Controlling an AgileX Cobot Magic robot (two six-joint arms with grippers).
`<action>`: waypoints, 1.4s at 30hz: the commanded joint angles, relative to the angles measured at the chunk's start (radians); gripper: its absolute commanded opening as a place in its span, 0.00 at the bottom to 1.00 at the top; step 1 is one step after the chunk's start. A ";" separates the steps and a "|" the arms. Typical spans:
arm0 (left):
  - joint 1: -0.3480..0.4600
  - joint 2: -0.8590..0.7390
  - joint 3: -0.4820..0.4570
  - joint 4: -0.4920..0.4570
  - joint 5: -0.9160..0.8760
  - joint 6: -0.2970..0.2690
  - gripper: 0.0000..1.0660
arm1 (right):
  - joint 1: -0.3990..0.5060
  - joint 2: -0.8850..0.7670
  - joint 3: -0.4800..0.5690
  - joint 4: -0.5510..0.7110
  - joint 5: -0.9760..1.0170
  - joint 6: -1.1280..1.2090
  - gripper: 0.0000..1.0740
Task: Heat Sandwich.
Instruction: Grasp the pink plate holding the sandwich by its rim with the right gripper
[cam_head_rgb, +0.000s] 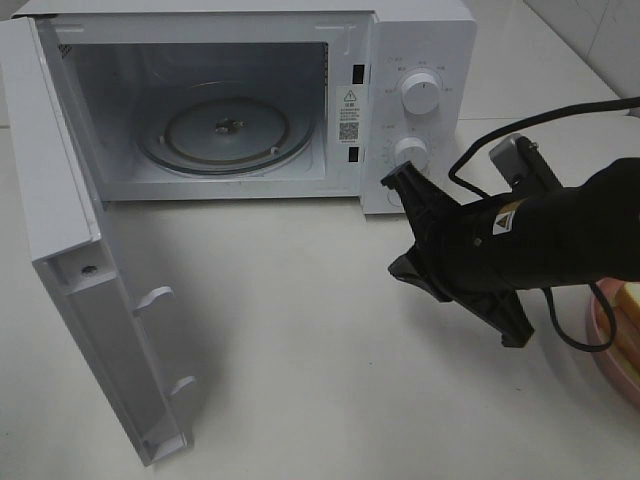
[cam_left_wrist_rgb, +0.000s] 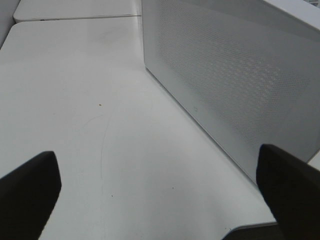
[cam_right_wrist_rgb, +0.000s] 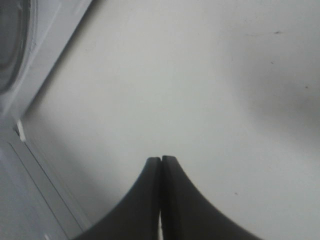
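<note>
Exterior high, microwave door open, right fingers together, left fingers apart, arm partly hiding sandwich

A white tabletop fills nearly the whole scene, smooth and faintly glossy, marked by a few dark specks and a faint curved scratch (clearest in the left wrist view). A second white top butts against it along a narrow seam. Pale wall tiles rise at the far right corner. The light is soft and even, with blurred grey shadows.
</note>
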 joint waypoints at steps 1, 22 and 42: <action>0.003 -0.020 0.002 -0.007 -0.007 -0.005 0.94 | -0.001 -0.053 -0.001 -0.021 0.120 -0.160 0.01; 0.003 -0.020 0.002 -0.007 -0.007 -0.005 0.94 | -0.049 -0.160 -0.158 -0.231 0.859 -0.855 0.04; 0.003 -0.020 0.002 -0.007 -0.007 -0.005 0.94 | -0.117 -0.163 -0.158 -0.390 0.953 -0.920 0.96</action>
